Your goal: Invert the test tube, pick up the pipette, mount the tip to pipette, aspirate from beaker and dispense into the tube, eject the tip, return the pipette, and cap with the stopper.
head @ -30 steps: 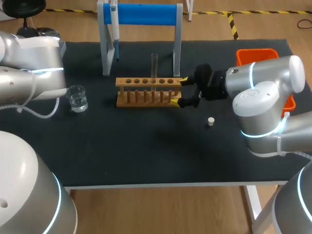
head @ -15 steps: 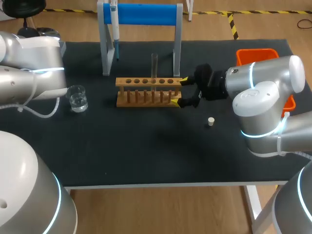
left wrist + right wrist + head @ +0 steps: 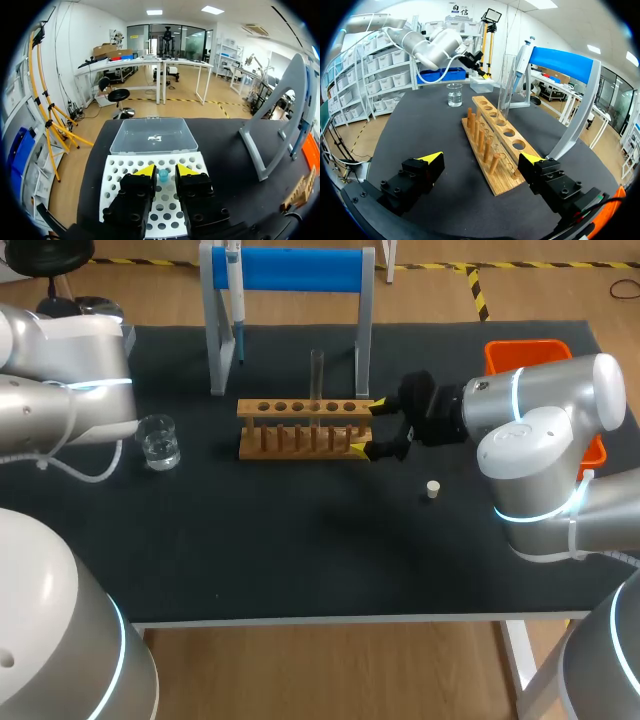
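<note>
Clear glass test tube [image 3: 316, 375] stood upright in brown wooden rack [image 3: 300, 430], ahead of right tool [image 3: 367, 427], opened wide.

The left arm [image 3: 60, 390] and right arm [image 3: 548, 425] wear rounded, glossy silver-grey shells, with glowing pale-blue rings [image 3: 513, 390] at the joints. A whitish cable [image 3: 90, 480] loops beneath the left arm. The left hand [image 3: 165, 171] and right hand [image 3: 482, 158] are matt black and blocky, dotted with small screws [image 3: 131, 218], each finger ending in a bright yellow wedge tip.
</note>
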Robot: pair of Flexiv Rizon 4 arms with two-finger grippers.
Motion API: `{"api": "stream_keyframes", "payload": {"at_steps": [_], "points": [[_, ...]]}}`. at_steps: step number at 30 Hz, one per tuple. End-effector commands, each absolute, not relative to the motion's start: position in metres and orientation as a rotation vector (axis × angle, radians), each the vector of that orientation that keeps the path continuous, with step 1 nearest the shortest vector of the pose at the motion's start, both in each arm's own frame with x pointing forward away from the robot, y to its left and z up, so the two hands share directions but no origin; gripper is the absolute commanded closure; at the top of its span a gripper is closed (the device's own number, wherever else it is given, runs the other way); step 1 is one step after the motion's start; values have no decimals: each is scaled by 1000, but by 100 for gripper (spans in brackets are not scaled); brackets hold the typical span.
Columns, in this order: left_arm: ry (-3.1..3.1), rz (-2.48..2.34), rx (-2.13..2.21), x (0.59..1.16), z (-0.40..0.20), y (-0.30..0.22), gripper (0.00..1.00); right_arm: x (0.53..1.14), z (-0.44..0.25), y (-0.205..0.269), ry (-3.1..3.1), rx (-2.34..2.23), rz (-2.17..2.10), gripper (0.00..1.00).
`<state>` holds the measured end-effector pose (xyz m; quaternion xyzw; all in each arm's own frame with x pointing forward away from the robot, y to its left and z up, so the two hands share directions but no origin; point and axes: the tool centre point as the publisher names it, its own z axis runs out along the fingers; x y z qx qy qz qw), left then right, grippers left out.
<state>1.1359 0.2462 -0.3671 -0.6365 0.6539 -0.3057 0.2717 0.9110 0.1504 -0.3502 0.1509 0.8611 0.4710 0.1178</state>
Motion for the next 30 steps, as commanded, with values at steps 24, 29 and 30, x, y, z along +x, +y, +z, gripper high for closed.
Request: {"api": "stream_keyframes", "payload": {"at_steps": [24, 29, 30], "points": [[1769, -806, -1725, 1140, -373, 247, 100, 911, -350, 149, 2519, 439, 1383, 0], [1769, -804, -1729, 1139, -374, 247, 100, 911, -350, 149, 2519, 439, 1383, 0], [1769, -804, -1730, 1139, -374, 247, 100, 911, -350, 149, 2519, 439, 1383, 0]]}}
